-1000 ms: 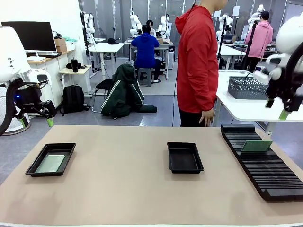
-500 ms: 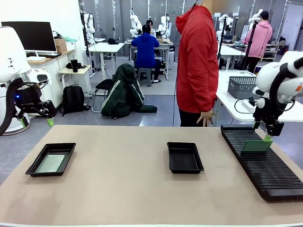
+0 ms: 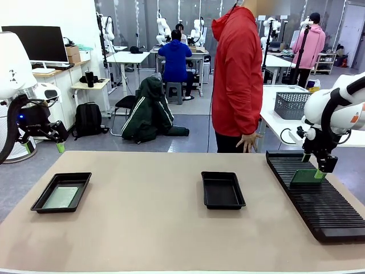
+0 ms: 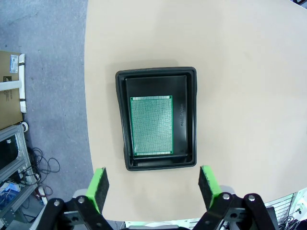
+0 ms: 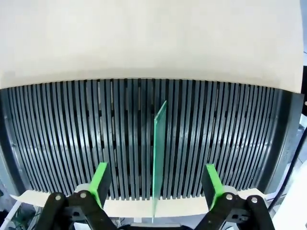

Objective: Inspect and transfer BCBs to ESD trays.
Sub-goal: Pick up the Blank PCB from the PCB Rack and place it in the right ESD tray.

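One BCB (image 3: pixel 61 197) lies flat in the left ESD tray (image 3: pixel 73 175); the left wrist view looks straight down on this board (image 4: pixel 151 125) in its tray (image 4: pixel 156 72). My left gripper (image 3: pixel 44 146) hangs open high above it, its own camera showing the gripper (image 4: pixel 154 184) empty. The middle ESD tray (image 3: pixel 222 174) holds nothing. Another BCB (image 3: pixel 307 177) stands upright in the black slotted rack (image 3: pixel 319 205). My right gripper (image 3: pixel 313 165) is open just over it. In the right wrist view that board (image 5: pixel 158 158) is edge-on between the spread fingers of the gripper (image 5: pixel 156 184), not touching them.
A person in a red jacket (image 3: pixel 236 74) stands at the table's far edge, one hand (image 3: pixel 249 141) hanging near the rack's far end. A grey mesh basket (image 3: pixel 296 105) sits on the white table behind. Bare tabletop lies between the trays and the rack.
My right arm has come down from high on the right to the rack, and its open fingers now straddle the standing board. The left arm has not moved.
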